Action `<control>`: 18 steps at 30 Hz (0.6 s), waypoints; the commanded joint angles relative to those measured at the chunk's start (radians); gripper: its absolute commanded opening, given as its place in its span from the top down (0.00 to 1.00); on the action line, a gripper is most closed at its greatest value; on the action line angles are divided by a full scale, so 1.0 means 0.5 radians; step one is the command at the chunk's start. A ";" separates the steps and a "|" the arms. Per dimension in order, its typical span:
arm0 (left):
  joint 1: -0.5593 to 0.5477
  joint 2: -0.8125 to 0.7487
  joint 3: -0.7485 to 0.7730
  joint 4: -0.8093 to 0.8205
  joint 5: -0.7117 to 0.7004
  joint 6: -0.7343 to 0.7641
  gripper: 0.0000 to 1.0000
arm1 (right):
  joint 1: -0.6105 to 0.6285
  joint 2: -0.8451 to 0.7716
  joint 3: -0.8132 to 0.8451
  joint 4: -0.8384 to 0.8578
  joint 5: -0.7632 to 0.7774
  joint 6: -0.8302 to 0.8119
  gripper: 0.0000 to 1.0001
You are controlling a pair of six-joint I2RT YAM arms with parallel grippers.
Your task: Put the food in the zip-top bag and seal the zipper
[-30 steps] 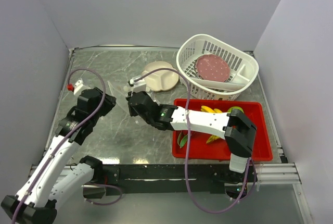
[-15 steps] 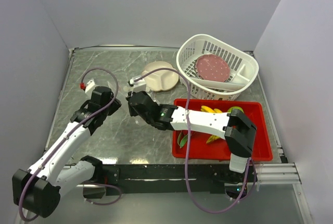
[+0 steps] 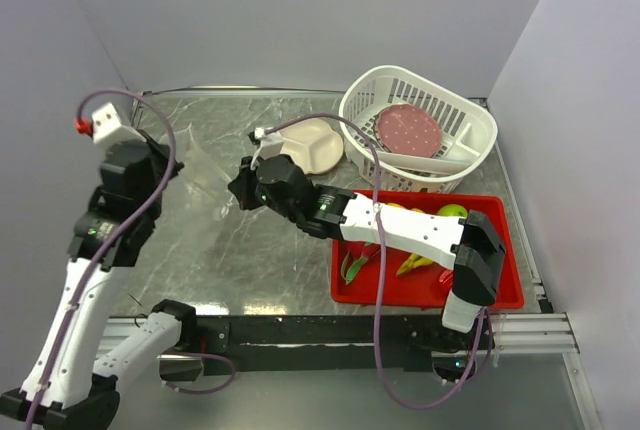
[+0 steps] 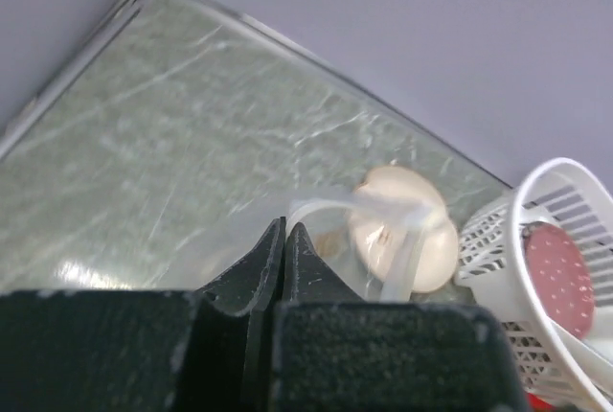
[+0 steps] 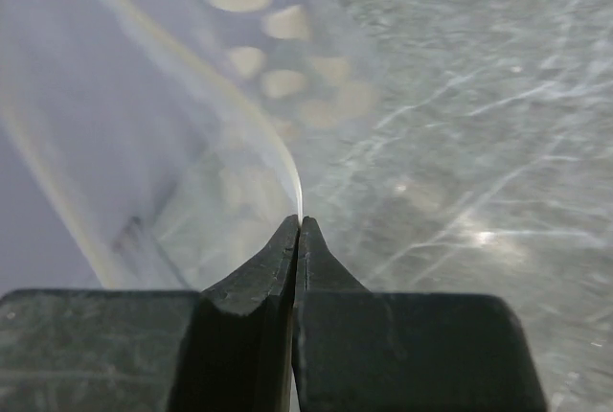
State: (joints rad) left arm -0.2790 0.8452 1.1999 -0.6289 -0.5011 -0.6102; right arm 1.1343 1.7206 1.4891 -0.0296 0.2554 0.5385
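Note:
The clear dotted zip-top bag (image 3: 203,172) hangs stretched between my two grippers above the table's left half. My left gripper (image 3: 163,163) is raised and shut on one edge of the bag (image 4: 330,240). My right gripper (image 3: 238,190) is shut on the opposite edge of the bag (image 5: 206,115). The zipper strip (image 4: 326,205) runs off from my left fingertips. The food lies in the red tray (image 3: 500,285): a green apple (image 3: 453,212), a yellow banana (image 3: 411,265), and a red vegetable with green leaves, which is partly hidden by my right arm.
A white slotted basket (image 3: 470,135) at the back right holds a reddish speckled disc (image 3: 408,130). A cream plate (image 3: 318,146) lies beside it, just behind my right gripper. Grey walls close in the left, back and right sides.
My left arm has swung up and to the left, lifting its edge of the bag off the table. My right gripper has shifted a little left and back with the other edge.

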 commanded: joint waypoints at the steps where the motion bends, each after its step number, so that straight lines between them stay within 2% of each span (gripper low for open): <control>1: 0.009 0.227 0.196 -0.181 0.320 0.395 0.99 | -0.115 0.025 -0.070 0.035 -0.284 0.312 1.00; 4: 0.000 0.316 0.067 -0.114 0.492 0.395 0.99 | -0.167 0.068 -0.171 0.050 -0.373 0.386 1.00; 5: -0.018 0.322 -0.061 -0.071 0.520 0.383 0.99 | -0.188 0.071 -0.235 0.050 -0.367 0.390 1.00; 8: -0.058 0.325 -0.322 0.131 0.631 0.291 0.99 | -0.201 0.062 -0.345 0.145 -0.342 0.350 0.89; 9: -0.074 0.337 -0.378 0.177 0.667 0.233 0.99 | -0.201 0.059 -0.370 0.160 -0.339 0.335 0.78; 11: -0.117 0.374 -0.500 0.284 0.711 0.168 0.99 | -0.201 0.050 -0.416 0.179 -0.339 0.292 0.68; 12: -0.120 0.387 -0.531 0.316 0.723 0.113 0.99 | -0.201 0.044 -0.429 0.182 -0.339 0.273 0.58; 15: -0.138 0.384 -0.632 0.451 0.790 0.036 0.99 | -0.201 0.016 -0.478 0.203 -0.315 0.212 0.44; 18: -0.138 0.368 -0.663 0.515 0.827 -0.010 0.99 | -0.201 0.016 -0.478 0.206 -0.281 0.163 0.39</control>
State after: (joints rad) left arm -0.3450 1.0630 0.8700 -0.5152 -0.1440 -0.5545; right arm 1.0294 1.7603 1.2499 0.0093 0.0937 0.6643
